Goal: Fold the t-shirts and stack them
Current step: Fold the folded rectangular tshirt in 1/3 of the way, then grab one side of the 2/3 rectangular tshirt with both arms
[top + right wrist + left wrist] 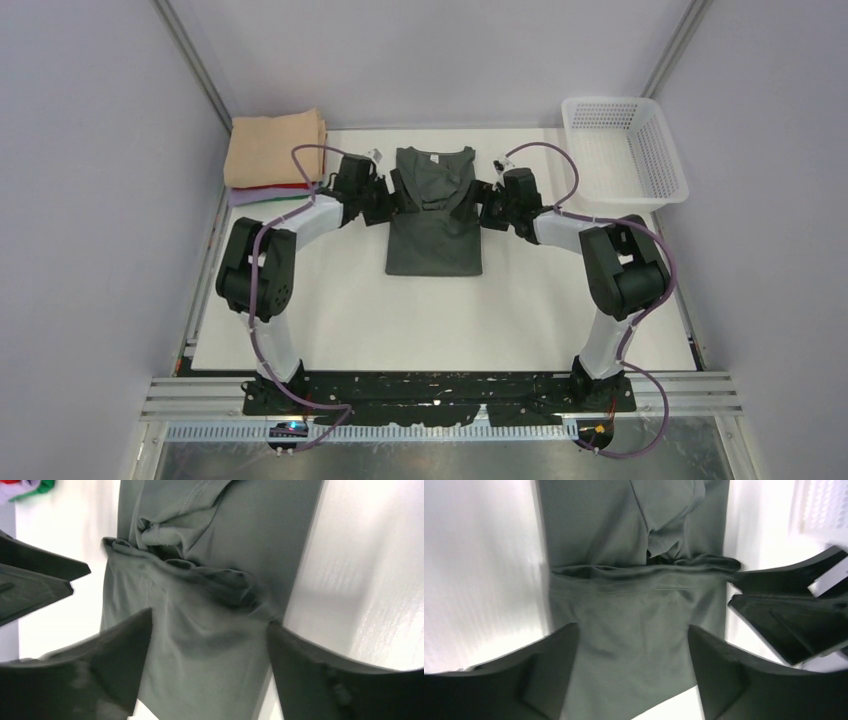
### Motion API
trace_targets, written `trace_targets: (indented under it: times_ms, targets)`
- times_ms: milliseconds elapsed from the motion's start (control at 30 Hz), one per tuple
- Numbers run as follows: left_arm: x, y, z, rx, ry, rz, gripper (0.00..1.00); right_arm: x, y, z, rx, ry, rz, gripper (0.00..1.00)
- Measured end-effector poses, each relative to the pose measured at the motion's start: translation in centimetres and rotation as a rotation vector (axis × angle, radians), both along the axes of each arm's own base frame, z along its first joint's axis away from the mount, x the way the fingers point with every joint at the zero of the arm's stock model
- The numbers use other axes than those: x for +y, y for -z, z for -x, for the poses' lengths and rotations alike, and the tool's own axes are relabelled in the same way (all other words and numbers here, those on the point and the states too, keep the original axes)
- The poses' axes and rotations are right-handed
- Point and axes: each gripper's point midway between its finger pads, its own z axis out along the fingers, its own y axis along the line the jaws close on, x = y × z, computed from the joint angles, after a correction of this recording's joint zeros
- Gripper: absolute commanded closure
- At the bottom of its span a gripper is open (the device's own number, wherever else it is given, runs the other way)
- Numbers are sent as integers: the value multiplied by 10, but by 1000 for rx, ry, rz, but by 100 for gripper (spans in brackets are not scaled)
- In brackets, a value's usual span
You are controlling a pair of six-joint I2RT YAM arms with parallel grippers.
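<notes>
The charcoal-grey t-shirt (pixel 434 235) lies flat at the centre of the table (pixel 400 320). It is folded to a narrow strip whose long axis runs straight away from the arm bases. Midway along it, a bunched cross-fold spans its width. The left gripper (pixel 393 206) stands at the strip's left edge and the right gripper (pixel 480 212) at its right edge. Each is level with that fold, jaws apart, pinching nothing. Farther off, the stack topped by the peach-tan t-shirt (pixel 273 147) sits far left, nearer the left arm.
</notes>
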Motion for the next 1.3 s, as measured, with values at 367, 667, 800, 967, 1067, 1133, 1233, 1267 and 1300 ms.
trace_targets:
  times_ms: [367,667,800,967,1067,1133,1233,1267,1300]
  targets:
    - [9,-6,43,19,7,67,0,-12,-2,23,-7,4,-4,5]
    - [29,15,103,82,-6,61,5,-25,7,83,43,-18,-4,5]
    - [33,33,118,144,-23,55,14,-20,19,103,86,-44,2,2]
    - [29,42,118,172,-27,68,33,-13,24,115,106,-63,-14,18]
    - [24,47,117,186,-21,84,42,-11,26,119,111,-60,-19,25]
    - [21,49,116,196,-17,91,48,-10,27,120,112,-58,-17,32]
    - [17,52,115,209,-9,97,61,-10,30,122,119,-52,-7,40]
    - [17,53,115,218,-10,99,65,-10,31,122,121,-50,-5,40]
    - [16,55,115,224,-9,99,66,-9,32,123,124,-49,-1,42]
